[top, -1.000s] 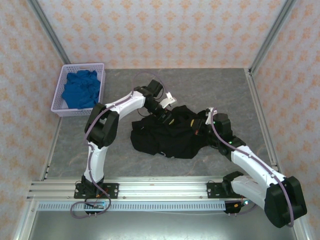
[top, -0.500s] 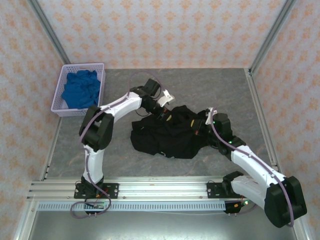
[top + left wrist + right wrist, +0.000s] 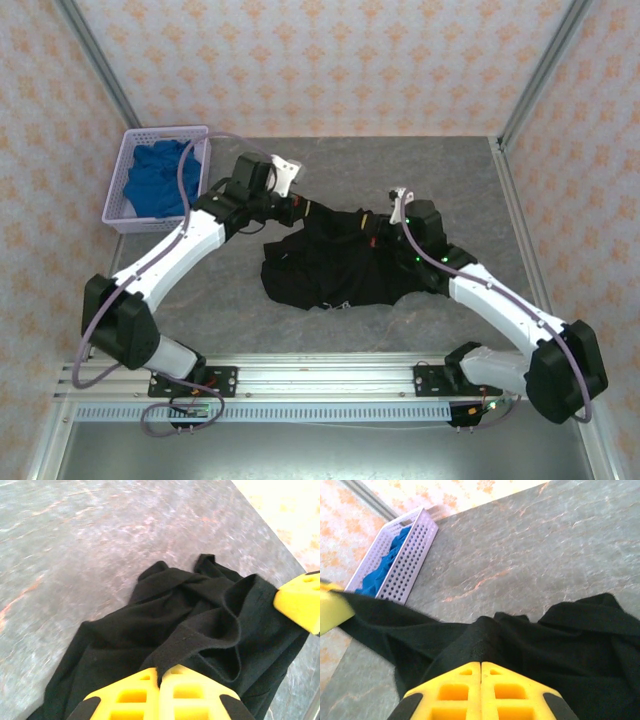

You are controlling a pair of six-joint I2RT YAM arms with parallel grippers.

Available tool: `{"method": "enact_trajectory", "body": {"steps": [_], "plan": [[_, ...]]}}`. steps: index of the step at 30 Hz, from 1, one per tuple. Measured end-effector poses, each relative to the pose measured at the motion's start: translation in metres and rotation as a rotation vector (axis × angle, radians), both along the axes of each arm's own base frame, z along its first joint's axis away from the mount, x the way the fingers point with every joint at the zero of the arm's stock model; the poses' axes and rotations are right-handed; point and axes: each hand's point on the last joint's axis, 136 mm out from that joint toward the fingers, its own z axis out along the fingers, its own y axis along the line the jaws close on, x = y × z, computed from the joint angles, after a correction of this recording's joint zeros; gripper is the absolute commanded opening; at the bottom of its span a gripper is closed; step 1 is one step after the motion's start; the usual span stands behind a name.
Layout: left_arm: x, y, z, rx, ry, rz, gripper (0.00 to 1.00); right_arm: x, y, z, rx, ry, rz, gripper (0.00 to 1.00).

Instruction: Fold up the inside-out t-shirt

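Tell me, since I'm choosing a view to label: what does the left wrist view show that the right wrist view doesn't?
Left wrist, not right wrist: a close view of the left fingers shut on a raised fold of the shirt. Right wrist, not left wrist: a close view of the right fingers shut on another fold, and the basket holding the blue cloth near the wall. Both: the crumpled black shirt on the grey table.
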Motion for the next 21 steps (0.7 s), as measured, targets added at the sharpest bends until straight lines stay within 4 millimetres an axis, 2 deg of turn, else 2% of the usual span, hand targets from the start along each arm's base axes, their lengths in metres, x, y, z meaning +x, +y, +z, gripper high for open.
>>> {"method": "enact_trajectory", "body": {"steps": [3, 5, 8, 11, 14, 15, 16, 20, 21], "plan": [[-0.007, 0.025, 0.008, 0.014, 0.009, 0.117, 0.0, 0.01, -0.015, 0.009, -0.044, -0.002, -0.088, 0.27], [-0.01, 0.046, 0.014, 0.019, 0.013, 0.203, 0.0, 0.016, -0.026, 0.023, -0.079, -0.006, -0.136, 0.37], [-0.011, 0.081, 0.025, 0.033, 0.004, 0.33, 0.0, 0.017, -0.043, 0.039, -0.147, -0.015, -0.182, 0.47], [-0.013, 0.112, 0.029, 0.058, 0.005, 0.436, 0.0, 0.009, -0.065, 0.038, -0.227, 0.011, -0.224, 0.53], [-0.016, 0.135, 0.03, 0.07, 0.013, 0.517, 0.0, 0.004, -0.091, 0.015, -0.295, 0.098, -0.283, 0.56], [-0.017, 0.141, 0.031, 0.074, 0.013, 0.535, 0.0, 0.003, -0.097, 0.004, -0.311, 0.129, -0.298, 0.63], [-0.018, 0.144, 0.032, 0.076, 0.014, 0.547, 0.0, 0.002, -0.104, -0.011, -0.327, 0.172, -0.319, 0.67], [-0.024, 0.155, 0.03, 0.088, 0.033, 0.577, 0.0, -0.002, -0.122, -0.08, -0.415, 0.368, -0.356, 0.67], [-0.026, 0.158, 0.031, 0.089, 0.035, 0.583, 0.0, -0.002, -0.126, -0.091, -0.427, 0.401, -0.364, 0.67]]}}
